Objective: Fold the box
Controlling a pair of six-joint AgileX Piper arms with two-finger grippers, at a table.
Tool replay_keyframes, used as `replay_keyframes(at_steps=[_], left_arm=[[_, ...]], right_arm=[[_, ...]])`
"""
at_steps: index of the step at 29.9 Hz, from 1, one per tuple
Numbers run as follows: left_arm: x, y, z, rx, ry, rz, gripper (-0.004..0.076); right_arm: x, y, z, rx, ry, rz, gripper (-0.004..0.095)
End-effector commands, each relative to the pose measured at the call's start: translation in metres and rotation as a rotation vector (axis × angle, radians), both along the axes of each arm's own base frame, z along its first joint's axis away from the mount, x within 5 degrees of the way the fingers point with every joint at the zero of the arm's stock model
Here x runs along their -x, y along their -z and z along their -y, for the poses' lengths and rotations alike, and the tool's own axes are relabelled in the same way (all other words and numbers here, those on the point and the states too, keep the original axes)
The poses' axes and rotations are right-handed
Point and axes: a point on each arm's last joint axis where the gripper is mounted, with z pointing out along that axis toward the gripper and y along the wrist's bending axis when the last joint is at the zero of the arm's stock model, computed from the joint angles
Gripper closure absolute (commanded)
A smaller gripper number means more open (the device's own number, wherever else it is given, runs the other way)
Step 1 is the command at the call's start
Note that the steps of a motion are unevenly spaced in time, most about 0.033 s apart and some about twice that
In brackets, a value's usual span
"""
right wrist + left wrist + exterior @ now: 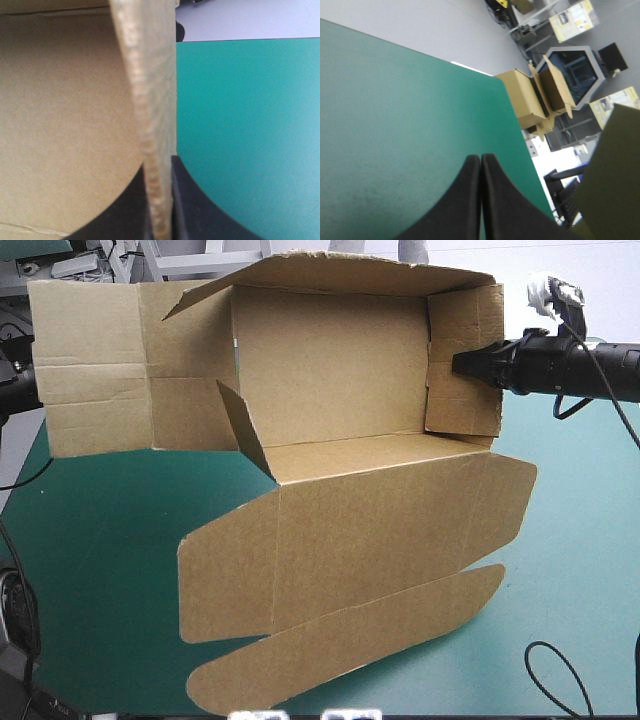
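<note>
The brown box (330,370) stands half-formed in the middle of the teal-green table. Its far wall and right side wall (465,360) are raised. The left panel (95,370) is spread out toward the table's left edge. A wide front panel (380,530) with rounded tabs lies flat toward the near edge. My right gripper (462,363) comes in from the right and is shut on the right side wall. In the right wrist view the board's edge (152,125) runs between the fingers of my right gripper (160,200). My left gripper (481,200) is shut on nothing, over bare cover, with brown board (615,175) beside it.
A small inner flap (245,435) sticks up at the box's near left corner. A black cable loop (560,680) lies at the near right corner. Bare teal-green cover (590,520) shows right of the box and at the near left (90,560).
</note>
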Motion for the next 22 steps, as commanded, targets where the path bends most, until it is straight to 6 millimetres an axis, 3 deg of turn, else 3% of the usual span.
replay_keyframes(at_steps=[1, 10, 16, 22], left_arm=[[0.030, -0.045, 0.025, 0.089, 0.117, 0.128, 0.0733], [0.053, -0.064, 0.051, 0.068, 0.187, 0.187, 0.0733], [0.068, -0.075, 0.056, 0.053, 0.199, 0.227, 0.0733], [0.081, -0.082, 0.058, 0.007, 0.195, 0.252, 0.0733]], right_arm=[[0.005, -0.026, 0.002, -0.095, 0.067, 0.104, 0.0924], [-0.014, -0.006, -0.017, 0.028, 0.107, 0.076, 0.0922], [-0.025, -0.001, -0.038, 0.008, 0.115, 0.094, 0.0922], [-0.035, 0.006, -0.043, -0.009, 0.137, 0.081, 0.0922]])
